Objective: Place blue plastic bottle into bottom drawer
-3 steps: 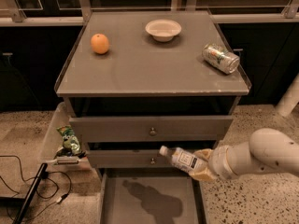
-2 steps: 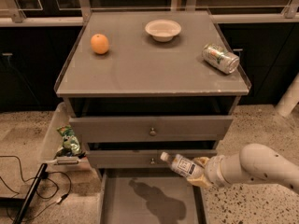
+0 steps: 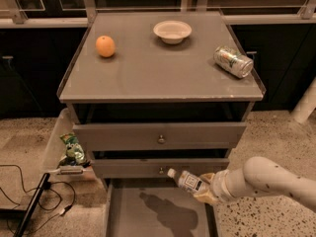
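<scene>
The blue plastic bottle is a small clear bottle with a white cap, lying nearly level with its cap pointing up-left. My gripper is shut on its base end and holds it in the air over the right part of the open bottom drawer. My white arm comes in from the lower right. The bottle's shadow falls on the drawer's bare grey floor. The bottle hangs just below the front of the middle drawer.
On the cabinet top sit an orange, a white bowl and a silver-green can lying on its side. A bin with a green snack bag stands left of the cabinet. Cables lie on the floor.
My gripper and the bottle have moved lower and slightly toward the drawer; the bottle now hangs closer above the drawer floor.
</scene>
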You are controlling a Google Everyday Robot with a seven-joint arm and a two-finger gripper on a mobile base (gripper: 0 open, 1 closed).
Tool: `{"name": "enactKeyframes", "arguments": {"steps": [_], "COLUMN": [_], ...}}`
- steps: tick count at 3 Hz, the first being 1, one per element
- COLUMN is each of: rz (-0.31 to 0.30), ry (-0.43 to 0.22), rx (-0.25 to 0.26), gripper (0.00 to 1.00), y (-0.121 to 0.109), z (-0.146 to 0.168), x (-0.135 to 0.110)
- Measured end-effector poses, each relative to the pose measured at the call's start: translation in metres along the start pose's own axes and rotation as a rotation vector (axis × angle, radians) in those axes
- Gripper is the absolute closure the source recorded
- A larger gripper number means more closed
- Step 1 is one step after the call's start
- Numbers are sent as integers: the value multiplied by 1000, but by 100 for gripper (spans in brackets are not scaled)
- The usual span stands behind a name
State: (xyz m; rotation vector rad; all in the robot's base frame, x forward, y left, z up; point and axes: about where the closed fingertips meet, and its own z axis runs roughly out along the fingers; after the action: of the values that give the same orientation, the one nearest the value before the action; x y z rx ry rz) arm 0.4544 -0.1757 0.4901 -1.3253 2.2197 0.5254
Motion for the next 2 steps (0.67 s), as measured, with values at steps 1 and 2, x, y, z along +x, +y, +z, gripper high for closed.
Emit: {"name": "enactKeyframes", "arguments": {"steps": [1, 2], "rz": [36, 10], "ry": [28, 24], "rx": [-40, -27], "gripper": [100, 100], "y": [4, -3], "z": [67, 125], "x": [46, 82]}}
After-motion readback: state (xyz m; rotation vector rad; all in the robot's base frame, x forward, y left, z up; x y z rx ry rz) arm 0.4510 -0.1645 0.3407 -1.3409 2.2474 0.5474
